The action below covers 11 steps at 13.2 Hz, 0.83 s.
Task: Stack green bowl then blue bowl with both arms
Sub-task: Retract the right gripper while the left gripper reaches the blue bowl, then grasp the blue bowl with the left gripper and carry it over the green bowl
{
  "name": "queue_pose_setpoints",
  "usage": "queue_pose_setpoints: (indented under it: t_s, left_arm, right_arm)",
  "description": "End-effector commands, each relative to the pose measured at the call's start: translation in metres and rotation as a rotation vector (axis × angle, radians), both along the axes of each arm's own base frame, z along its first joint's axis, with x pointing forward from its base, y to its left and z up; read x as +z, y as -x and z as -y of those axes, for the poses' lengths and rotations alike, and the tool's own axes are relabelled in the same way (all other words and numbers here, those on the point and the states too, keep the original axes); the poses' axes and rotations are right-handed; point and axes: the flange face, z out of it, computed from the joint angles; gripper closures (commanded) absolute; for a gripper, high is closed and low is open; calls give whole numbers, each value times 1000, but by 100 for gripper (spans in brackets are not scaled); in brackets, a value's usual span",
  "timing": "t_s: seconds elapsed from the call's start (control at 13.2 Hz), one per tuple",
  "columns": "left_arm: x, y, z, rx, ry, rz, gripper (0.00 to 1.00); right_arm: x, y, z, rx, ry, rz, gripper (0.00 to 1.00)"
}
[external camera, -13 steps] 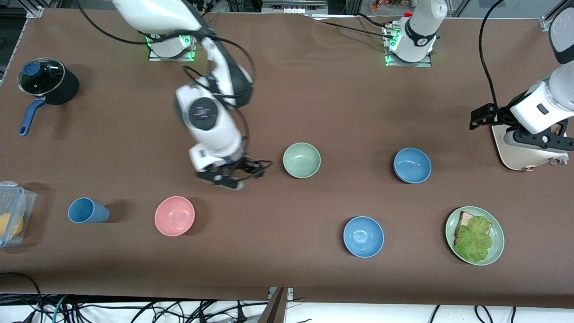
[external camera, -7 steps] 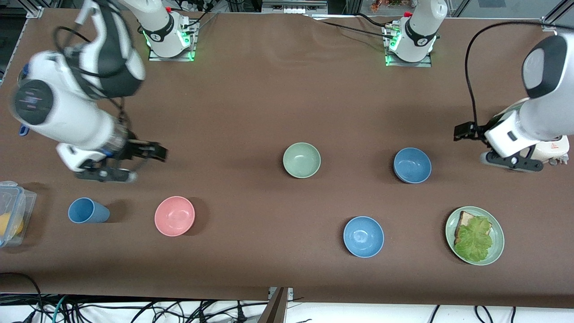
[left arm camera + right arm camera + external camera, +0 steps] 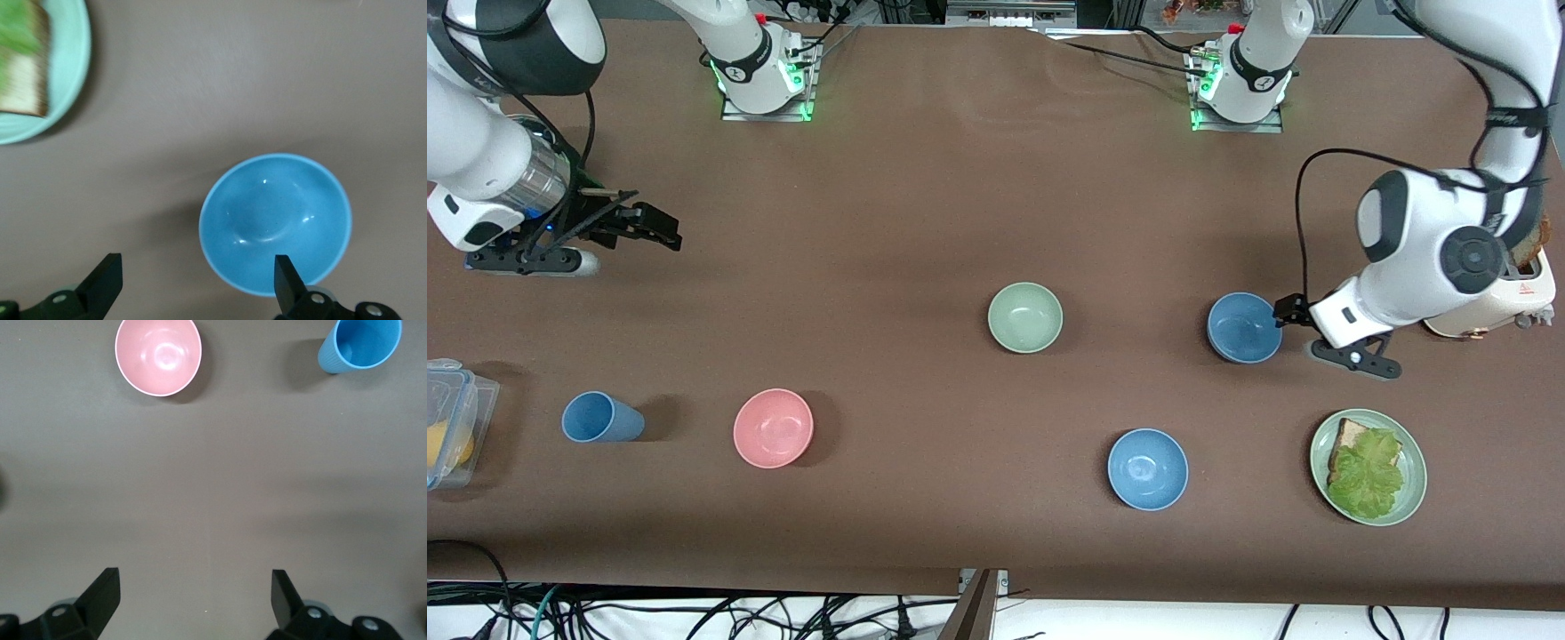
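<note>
"Two grippers, both spread wide and empty. The right gripper (image 3: pixel 649 228) waits at the green bowl's (image 3: pixel 1025 317) ten o'clock."

"The left gripper (image 3: pixel 1288 310) hangs at the blue bowl's (image 3: pixel 1243 328) three o'clock edge, with the green bowl at its nine. Straddle the rim squarely before pinching."

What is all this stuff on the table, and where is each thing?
green bowl: one, pale mint, mid-table.
blue bowl: one, dull blue, toward the left arm's end.
second blue bowl: one, brighter blue, nearer the front camera.
pink bowl: one, pink, toward the right arm's end.
cup: one, blue, beside the pink bowl.
plate: one, green, holding bread and lettuce.
container: one, clear, at the table edge.
toaster: one, cream, partly hidden by the left arm.
left gripper: black, open, at the blue bowl's rim.
right gripper: black, open, over bare table.
</note>
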Motion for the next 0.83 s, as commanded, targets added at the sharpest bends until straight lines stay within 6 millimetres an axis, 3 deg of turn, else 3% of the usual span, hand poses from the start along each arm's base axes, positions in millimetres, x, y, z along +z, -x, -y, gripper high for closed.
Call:
queue_pose_setpoints:
  t_s: [0.0, 0.15, 0.23, 0.3, 0.38, 0.45, 0.76]
  left_arm:
    - [-34, 21, 12, -75, 14, 31, 0]
    - [-64, 23, 11, -131, 17, 35, 1]
    - [-72, 21, 10, -132, 15, 44, 15]
    - [-75, 22, 10, -131, 15, 43, 52]
    - [-76, 21, 9, -128, 15, 43, 71]
    - [-76, 19, 6, -138, 14, 41, 100]
    - [-72, 18, 10, -144, 15, 43, 100]
  right_arm:
    - [14, -22, -14, 28, 33, 0, 0]
    - [18, -37, -21, 32, 50, -39, 0]
    - [18, -37, -21, 34, 51, -40, 0]
    - [17, -37, -22, 34, 50, -42, 0]
    - [17, -36, -22, 29, 52, -43, 0]
    - [17, -36, -24, 32, 51, -43, 0]
    - [18, -36, -25, 35, 51, -42, 0]
